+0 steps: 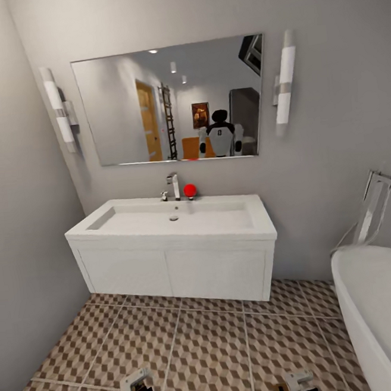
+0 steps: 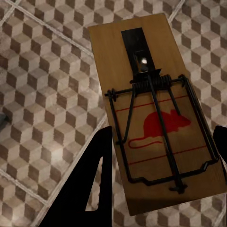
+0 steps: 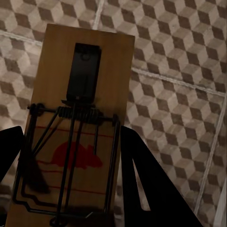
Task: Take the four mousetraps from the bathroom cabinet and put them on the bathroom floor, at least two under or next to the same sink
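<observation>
Both grippers, left gripper [image 2: 161, 156] and right gripper [image 3: 71, 165], point down over the bathroom floor [image 1: 204, 350], each clenched around a wooden mousetrap [image 2: 151, 118] [image 3: 80, 127]. Beyond stands the white sink [image 1: 174, 221], below a mirror [image 1: 171, 102].

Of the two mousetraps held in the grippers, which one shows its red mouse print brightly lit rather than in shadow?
The mousetrap in the left gripper: its print is bright red. The right gripper's trap looks dim and shadowed.

Black wedge-shaped pincer fingers [image 2: 90, 189]; white torso with black head in mirror reflection [image 1: 220, 134].
</observation>
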You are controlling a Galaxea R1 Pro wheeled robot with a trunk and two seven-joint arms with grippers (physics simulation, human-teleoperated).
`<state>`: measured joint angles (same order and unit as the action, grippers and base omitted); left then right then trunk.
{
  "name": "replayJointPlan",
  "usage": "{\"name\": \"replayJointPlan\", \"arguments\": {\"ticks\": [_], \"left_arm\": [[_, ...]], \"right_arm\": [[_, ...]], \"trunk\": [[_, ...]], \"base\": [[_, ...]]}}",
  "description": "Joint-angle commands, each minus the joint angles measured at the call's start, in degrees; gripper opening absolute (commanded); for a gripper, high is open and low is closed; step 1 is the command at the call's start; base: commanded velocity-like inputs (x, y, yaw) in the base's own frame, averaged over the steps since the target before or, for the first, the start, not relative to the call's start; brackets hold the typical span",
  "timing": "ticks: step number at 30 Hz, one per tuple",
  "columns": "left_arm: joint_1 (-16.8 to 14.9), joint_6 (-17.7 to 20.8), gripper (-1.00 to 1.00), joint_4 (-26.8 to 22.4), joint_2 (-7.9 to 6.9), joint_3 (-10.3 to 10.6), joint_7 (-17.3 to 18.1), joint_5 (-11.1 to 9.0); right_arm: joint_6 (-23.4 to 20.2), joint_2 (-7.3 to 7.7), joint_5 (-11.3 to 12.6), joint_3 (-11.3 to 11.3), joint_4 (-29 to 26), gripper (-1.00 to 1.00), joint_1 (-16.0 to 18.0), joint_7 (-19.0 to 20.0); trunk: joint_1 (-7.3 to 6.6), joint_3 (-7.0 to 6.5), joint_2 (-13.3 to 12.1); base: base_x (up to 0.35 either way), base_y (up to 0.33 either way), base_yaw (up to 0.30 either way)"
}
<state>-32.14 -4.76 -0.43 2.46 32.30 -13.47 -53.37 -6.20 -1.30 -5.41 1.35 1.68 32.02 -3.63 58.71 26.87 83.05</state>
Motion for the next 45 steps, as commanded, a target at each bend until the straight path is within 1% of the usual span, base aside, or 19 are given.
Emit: {"name": "replayJointPlan", "arguments": {"ticks": [1, 12, 20, 25, 30, 41, 45], "left_arm": [[-0.03, -0.11, -1.0, -0.01, 0.02, 0.48, -0.33, -0.33], [-0.03, -0.06, -1.0, -0.08, 0.09, 0.57, -0.31, -0.09], [-0.03, -0.08, -1.0, -0.01, 0.09, 0.57, -0.16, -0.03], [-0.03, -0.08, -1.0, -0.01, 0.09, 0.57, -0.21, -0.06], [-0.03, -0.08, -1.0, -0.01, 0.09, 0.57, -0.23, -0.06], [-0.03, -0.01, -1.0, -0.01, 0.09, 0.57, -0.29, -0.07], [-0.03, 0.01, -1.0, -0.01, 0.09, 0.57, -0.31, -0.07]], "right_arm": [[-0.13, -0.01, -0.34, 0.09, 0.08, -1.0, 0.06, -0.14], [-0.13, 0.06, -0.3, 0.11, 0.08, -1.0, 0.06, -0.08], [-0.13, 0.01, -0.3, 0.11, 0.08, -1.0, 0.06, -0.11], [-0.12, 0.04, -0.29, 0.08, 0.08, -1.0, 0.06, -0.11], [-0.13, 0.0, -0.06, 0.06, 0.08, -1.0, 0.06, -0.14], [-0.13, -0.01, 0.21, 0.06, 0.08, -1.0, 0.06, -0.15], [-0.13, -0.01, 0.22, 0.06, 0.08, -1.0, 0.06, -0.15]], "trunk": [[0.02, 0.06, 0.03], [0.02, 0.06, 0.03], [0.02, 0.06, 0.03], [0.02, 0.05, 0.03], [0.02, -0.03, 0.03], [0.02, -0.34, 0.03], [0.02, -0.38, 0.03]], "base": [[0.144, -0.108, 0.139], [0.04, -0.025, 0.032], [0.275, 0.0, 0.0], [0.11, 0.0, -0.01], [0.026, 0.0, -0.126], [0.003, 0.0, -0.212], [0.0, 0.0, -0.081]]}}
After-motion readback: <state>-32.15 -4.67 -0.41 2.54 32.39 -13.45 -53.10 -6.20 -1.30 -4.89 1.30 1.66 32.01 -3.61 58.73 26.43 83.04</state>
